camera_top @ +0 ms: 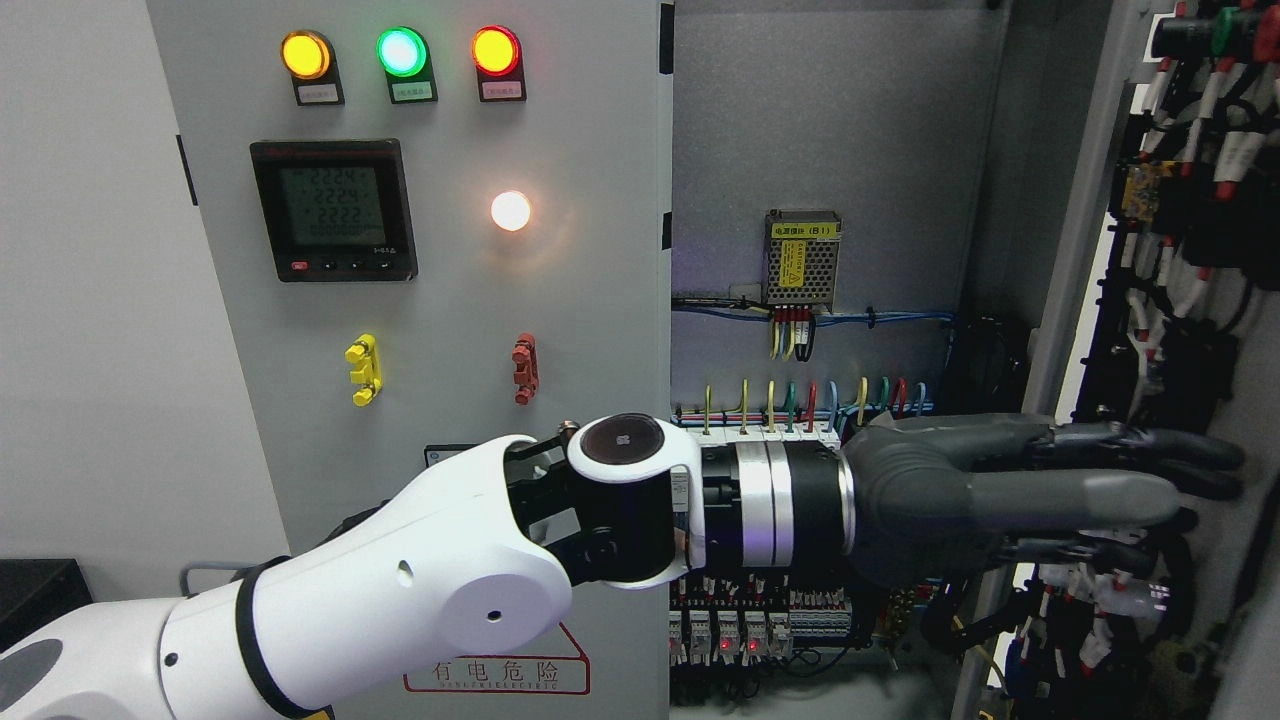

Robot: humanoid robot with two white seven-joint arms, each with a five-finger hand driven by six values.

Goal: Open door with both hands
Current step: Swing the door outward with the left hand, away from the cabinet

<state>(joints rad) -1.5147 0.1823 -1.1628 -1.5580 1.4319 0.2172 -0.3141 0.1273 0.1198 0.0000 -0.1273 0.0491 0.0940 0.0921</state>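
Observation:
The grey cabinet's right door [1075,230] is swung open to the right, its inner face covered in black wiring [1190,250]. My left arm enters from the lower left and reaches across the cabinet front. Its dark left hand [1200,480] lies across the door's edge at mid height. The fingers [1100,500] are stretched out straight to the right and hold nothing. Whether they press on the door is hidden by the hand itself. The left door [450,300] stays closed. My right arm is out of view.
The closed left door carries three lit lamps [400,52], a digital meter [333,210], a white lamp [510,210] and yellow and red latches [364,370]. Inside the cabinet [850,120] are a power supply [802,260], coloured wires and terminal rows [760,630].

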